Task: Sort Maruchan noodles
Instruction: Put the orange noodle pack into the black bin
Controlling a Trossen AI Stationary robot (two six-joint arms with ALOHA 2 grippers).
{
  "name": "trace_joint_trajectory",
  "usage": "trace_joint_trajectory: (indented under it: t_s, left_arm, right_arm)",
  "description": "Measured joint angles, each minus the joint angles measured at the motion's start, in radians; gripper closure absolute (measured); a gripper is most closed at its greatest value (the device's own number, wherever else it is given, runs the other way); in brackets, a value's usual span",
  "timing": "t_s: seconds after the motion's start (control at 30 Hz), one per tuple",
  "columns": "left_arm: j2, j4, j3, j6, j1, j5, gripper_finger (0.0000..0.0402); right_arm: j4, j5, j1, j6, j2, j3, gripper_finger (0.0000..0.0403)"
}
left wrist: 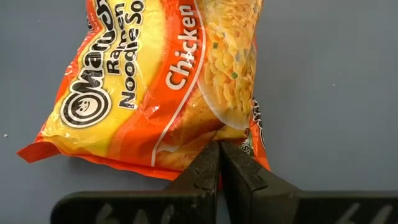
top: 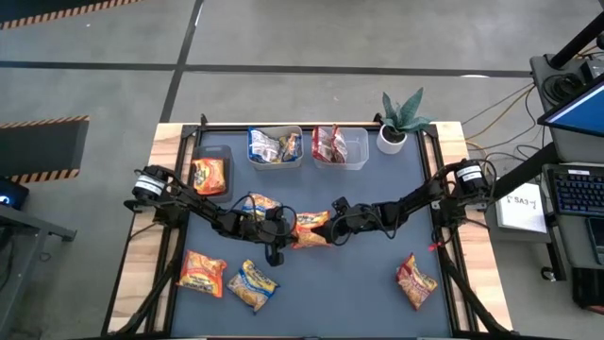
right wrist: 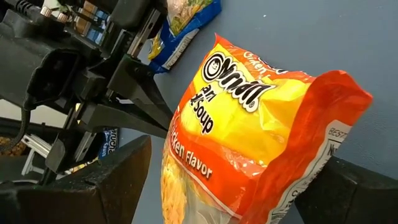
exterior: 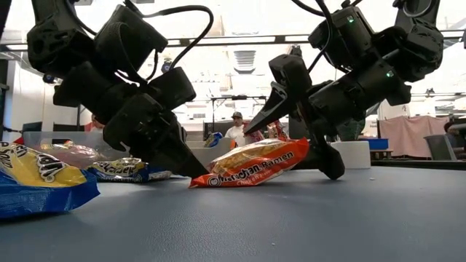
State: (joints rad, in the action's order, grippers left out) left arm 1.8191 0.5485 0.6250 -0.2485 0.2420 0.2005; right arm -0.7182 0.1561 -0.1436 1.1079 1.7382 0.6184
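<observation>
Low view | orange packet (exterior: 255,164) mid-mat, in front of the plant (top: 401,118) | left gripper (exterior: 191,171) closed, tips pressed to its edge | right gripper (exterior: 298,131) spread wide astride its other end

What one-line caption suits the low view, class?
Shut left gripper pins an orange noodle packet while the open right gripper straddles it.

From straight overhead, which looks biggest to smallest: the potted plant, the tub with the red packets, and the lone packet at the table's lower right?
In the high view, largest to smallest:
1. Clear tub with red packets
2. Potted plant and lone red packet: these two look about alike, so I won't rank them.
</observation>
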Motion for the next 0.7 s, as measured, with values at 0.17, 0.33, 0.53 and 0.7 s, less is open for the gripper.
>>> trace_joint_trajectory:
  t_s: [0.17,0.33,0.53,0.7]
  left_arm:
    - [0.000,0.004,0.000,0.000,0.000,0.000,0.0401]
    - [0.000,0.007,0.000,0.000,0.000,0.000,0.0402]
    - [-0.007,0.009,0.000,0.003,0.000,-0.001,0.0402]
    - [-0.065,-0.014,-0.001,0.013,0.000,0.000,0.0401]
  right_arm:
    - [0.004,0.002,0.000,0.013,0.000,0.001,0.0134]
    - [0.006,0.001,0.000,-0.001,0.000,0.001,0.0217]
    - [0.002,0.003,0.001,-0.053,0.000,-0.001,0.0264]
    - [0.006,0.008,0.001,-0.166,-0.002,-0.001,0.0268]
